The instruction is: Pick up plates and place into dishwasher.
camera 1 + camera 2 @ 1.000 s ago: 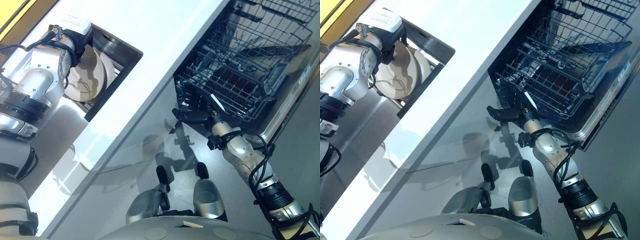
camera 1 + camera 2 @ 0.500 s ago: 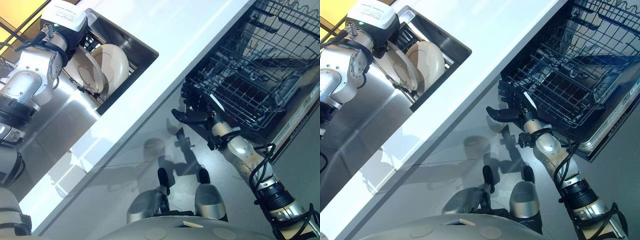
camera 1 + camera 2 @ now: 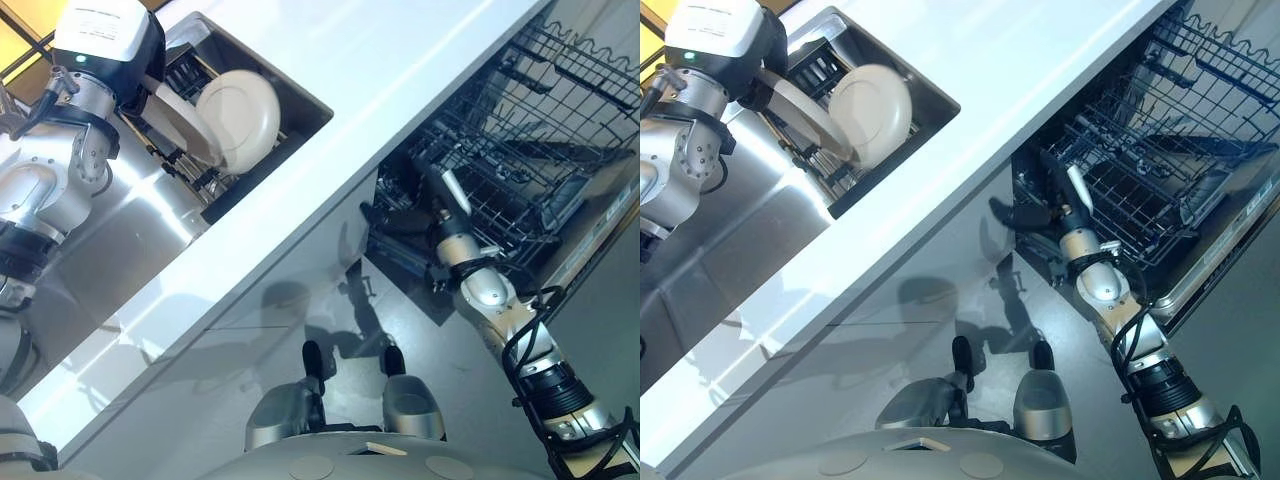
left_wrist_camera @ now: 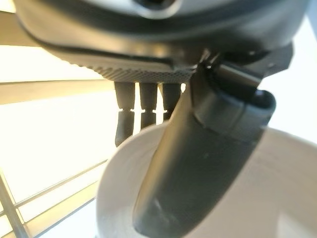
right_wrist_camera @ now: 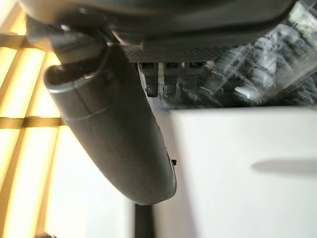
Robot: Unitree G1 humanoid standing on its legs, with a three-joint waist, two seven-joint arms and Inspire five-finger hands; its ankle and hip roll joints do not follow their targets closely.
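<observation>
The left hand (image 4: pixel 198 163) has its thumb and fingers (image 4: pixel 141 111) clamped on the rim of a cream plate (image 3: pixel 240 118), which now stands lifted above the sink (image 3: pixel 300 95) at about ten o'clock in the head views; a second earlier the same plate sat lower among the others in the sink rack, so the pick-up looks done and the carry across the white desk (image 3: pixel 330 40) comes next. The right hand (image 3: pixel 1035 213) has moved up to the front edge of the dishwasher rack (image 3: pixel 520 160) at three o'clock, its fingers straight and apart, holding nothing; it seems set to steady or draw the rack.
</observation>
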